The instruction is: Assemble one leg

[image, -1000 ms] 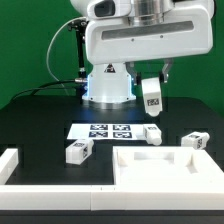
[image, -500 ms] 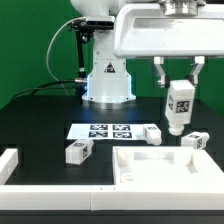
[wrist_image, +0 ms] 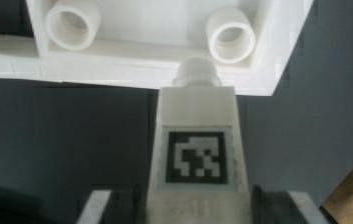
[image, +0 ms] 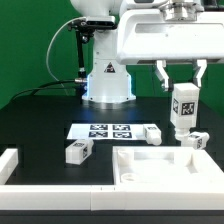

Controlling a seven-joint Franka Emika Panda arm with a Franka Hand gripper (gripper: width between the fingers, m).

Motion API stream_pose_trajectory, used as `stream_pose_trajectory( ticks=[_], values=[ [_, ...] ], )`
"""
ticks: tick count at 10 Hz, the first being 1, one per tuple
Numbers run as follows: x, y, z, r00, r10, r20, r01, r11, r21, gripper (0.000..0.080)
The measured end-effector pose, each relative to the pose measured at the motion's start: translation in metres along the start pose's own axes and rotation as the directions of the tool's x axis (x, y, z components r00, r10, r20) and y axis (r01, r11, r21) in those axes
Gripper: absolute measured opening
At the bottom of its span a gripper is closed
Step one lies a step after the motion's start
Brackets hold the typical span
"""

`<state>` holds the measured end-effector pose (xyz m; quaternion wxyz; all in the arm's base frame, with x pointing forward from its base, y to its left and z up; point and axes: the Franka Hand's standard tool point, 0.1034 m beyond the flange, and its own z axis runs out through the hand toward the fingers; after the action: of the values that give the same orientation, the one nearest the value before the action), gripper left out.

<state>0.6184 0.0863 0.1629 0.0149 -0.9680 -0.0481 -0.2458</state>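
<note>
My gripper (image: 181,92) is shut on a white leg (image: 183,108) with a square tag. It holds the leg upright above the table at the exterior view's right, over the near right corner of the white tray-like panel (image: 165,163). In the wrist view the held leg (wrist_image: 198,140) points its tip at the panel's corner (wrist_image: 155,45), close to a round hole (wrist_image: 233,40); a second hole (wrist_image: 73,23) lies beside it. Three more legs lie on the table: one (image: 80,151) at the left, one (image: 152,134) by the marker board, one (image: 195,140) at the right.
The marker board (image: 106,130) lies flat in front of the robot base (image: 107,80). A white raised ledge (image: 10,165) runs along the front left. The black tabletop spreads around the parts.
The gripper has carried the leg toward the exterior view's right, from beside the robot base to above the panel's near right corner. The other legs have not moved.
</note>
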Motion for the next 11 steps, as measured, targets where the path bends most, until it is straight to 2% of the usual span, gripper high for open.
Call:
stream_pose_trajectory(
  ticks=[2, 5, 6, 9, 11],
  values=[
    [-0.006, -0.011, 0.015, 0.999, -0.014, -0.039, 0.014, 1.000, 0.007, 0.0284],
    [-0.007, -0.010, 0.016, 0.999, -0.020, -0.034, 0.020, 1.000, 0.006, 0.0284],
    [-0.009, -0.016, 0.020, 0.998, -0.037, -0.042, 0.037, 0.999, 0.008, 0.0284],
    [-0.011, -0.020, 0.035, 0.997, -0.069, -0.037, 0.069, 0.998, 0.006, 0.0284],
    [-0.018, -0.027, 0.043, 0.996, -0.080, -0.024, 0.081, 0.997, 0.010, 0.0284]
  ],
)
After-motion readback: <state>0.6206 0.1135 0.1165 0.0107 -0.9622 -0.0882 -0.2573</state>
